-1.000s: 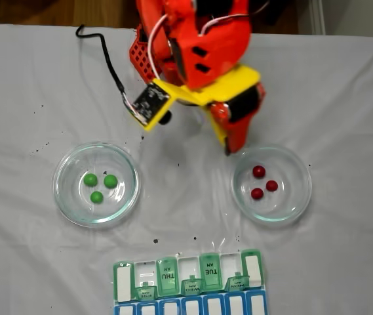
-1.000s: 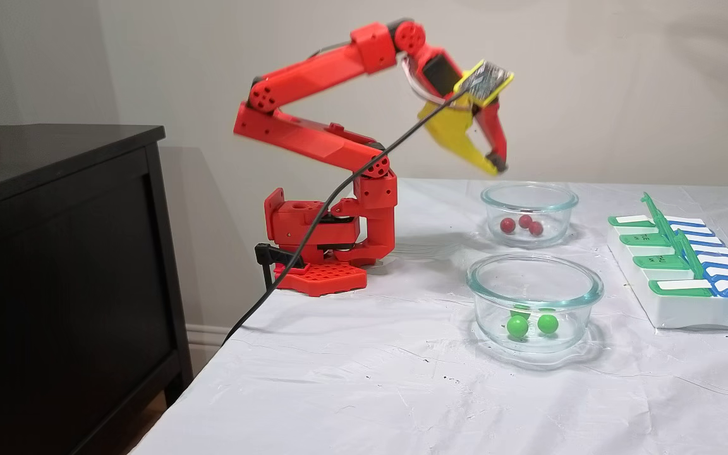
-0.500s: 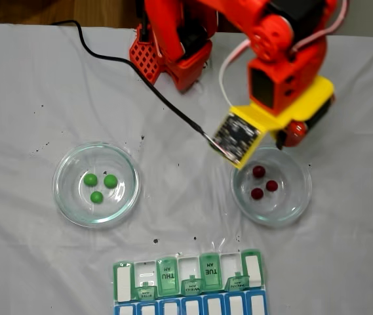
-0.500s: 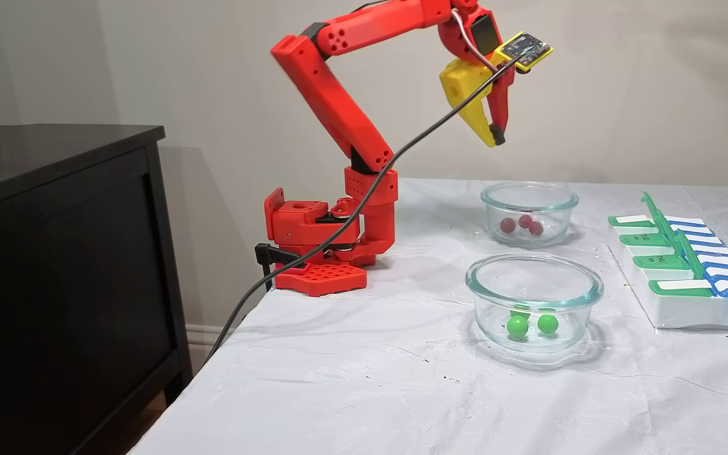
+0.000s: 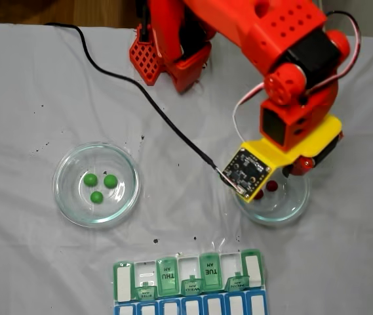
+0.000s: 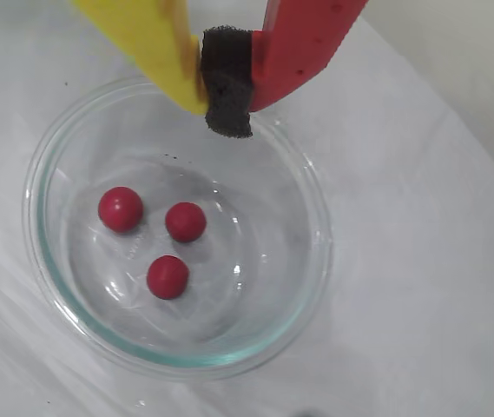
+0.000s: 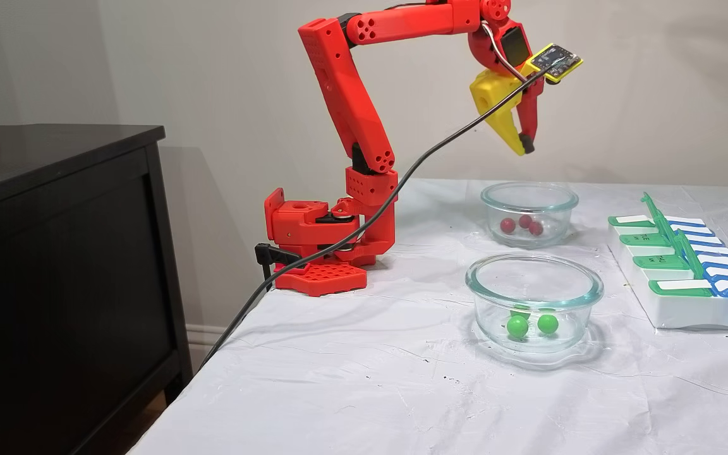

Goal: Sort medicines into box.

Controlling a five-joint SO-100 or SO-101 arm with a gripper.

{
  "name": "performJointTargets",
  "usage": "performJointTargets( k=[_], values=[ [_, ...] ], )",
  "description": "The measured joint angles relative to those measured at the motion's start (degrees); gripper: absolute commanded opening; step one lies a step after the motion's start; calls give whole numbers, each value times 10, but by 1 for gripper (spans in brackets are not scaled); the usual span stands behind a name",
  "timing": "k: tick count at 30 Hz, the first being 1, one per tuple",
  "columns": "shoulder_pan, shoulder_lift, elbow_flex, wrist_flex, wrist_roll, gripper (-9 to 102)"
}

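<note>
Hovering my hand [image 6: 227, 104] closed and empty above the glass dish [image 6: 303, 261], I aim at three red pills [image 6: 185, 221]; the pill organizer [image 5: 189, 282] waits at the table's near edge.

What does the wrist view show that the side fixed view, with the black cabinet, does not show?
The wrist view alone shows the gripper shut, its foam pad pressed between the fingers. The side view alone shows the gripper's height above the dish of red pills, the green pills, the pill organizer and the cabinet. Both show three red pills lying in that dish.
</note>
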Motion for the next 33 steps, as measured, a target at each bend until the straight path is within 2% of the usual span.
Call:
performJointTargets(
  k=[10,13,20,25,33],
  values=[
    [-2,-85,-35,16,-52,1],
    [-9,-102,-35,-2,-47,7],
    [-12,-168,-24,-52,-47,11],
    [-12,-224,-36,-47,-47,12],
    [-12,-250,-47,-38,-47,19]
  ],
)
